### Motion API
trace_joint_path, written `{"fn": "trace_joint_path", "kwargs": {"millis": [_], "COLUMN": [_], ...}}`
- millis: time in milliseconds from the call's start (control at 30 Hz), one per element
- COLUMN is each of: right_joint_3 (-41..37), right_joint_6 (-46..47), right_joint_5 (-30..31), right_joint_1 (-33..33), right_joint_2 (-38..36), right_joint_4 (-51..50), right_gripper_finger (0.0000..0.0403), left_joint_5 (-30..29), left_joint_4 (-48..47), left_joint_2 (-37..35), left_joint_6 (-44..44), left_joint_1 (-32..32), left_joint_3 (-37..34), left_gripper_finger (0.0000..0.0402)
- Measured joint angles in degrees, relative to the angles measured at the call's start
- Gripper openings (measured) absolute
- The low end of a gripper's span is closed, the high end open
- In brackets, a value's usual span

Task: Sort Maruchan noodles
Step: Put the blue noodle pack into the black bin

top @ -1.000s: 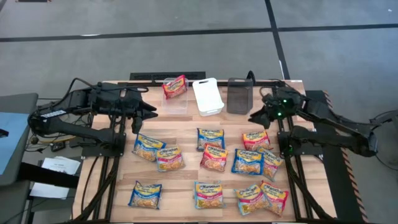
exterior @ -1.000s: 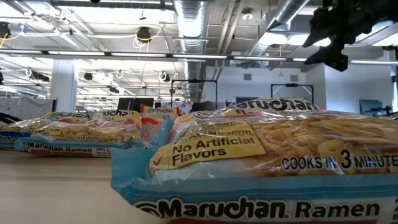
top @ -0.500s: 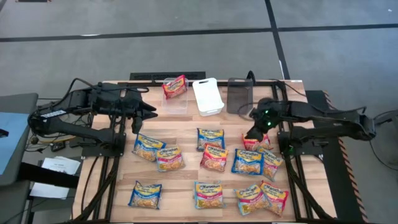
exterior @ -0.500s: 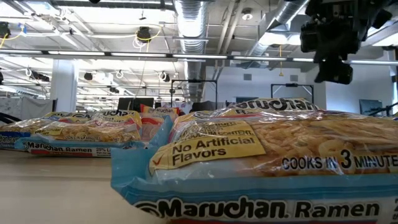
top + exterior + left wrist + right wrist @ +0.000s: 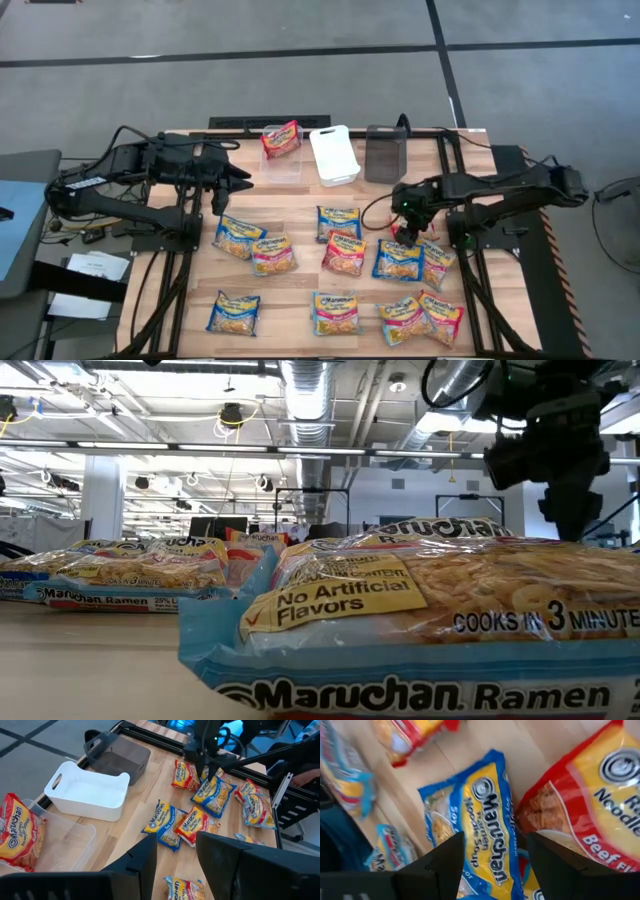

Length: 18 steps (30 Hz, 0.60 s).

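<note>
Wooden slats form the table top (image 5: 300, 200), which sits on a grey floor. Three bins stand in a row at the far edge: a clear bin (image 5: 283, 166), a white bin (image 5: 334, 155) and a dark bin (image 5: 383, 154). One red packet (image 5: 281, 138) lies in the clear bin; the other two bins hold no packets.

Eleven Maruchan packets lie loose on the table: three on the left side, three in the middle and five clustered on the right. In the low view, one blue packet (image 5: 420, 630) fills the foreground and blocks most of the table behind it.

The right gripper (image 5: 407, 228) points down over the blue packet in the right cluster, jaws spread wide, with the red beef packet beside it. Nothing is held.

The left gripper (image 5: 243, 182) hovers near the clear bin, jaws partly apart and empty.
</note>
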Motion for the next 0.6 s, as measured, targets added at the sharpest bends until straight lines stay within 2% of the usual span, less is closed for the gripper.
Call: {"fn": "trace_joint_path", "kwargs": {"millis": [600], "right_joint_3": [0.0], "right_joint_6": [-0.59], "right_joint_5": [-0.92], "right_joint_1": [3.05], "right_joint_2": [9.92], "right_joint_4": [0.33], "right_gripper_finger": [0.024], "left_joint_5": [-0.09], "left_joint_4": [0.0], "left_joint_2": [0.02], "left_joint_6": [-0.04], "left_joint_1": [0.0], "left_joint_3": [0.0], "left_gripper_finger": [0.0123]}}
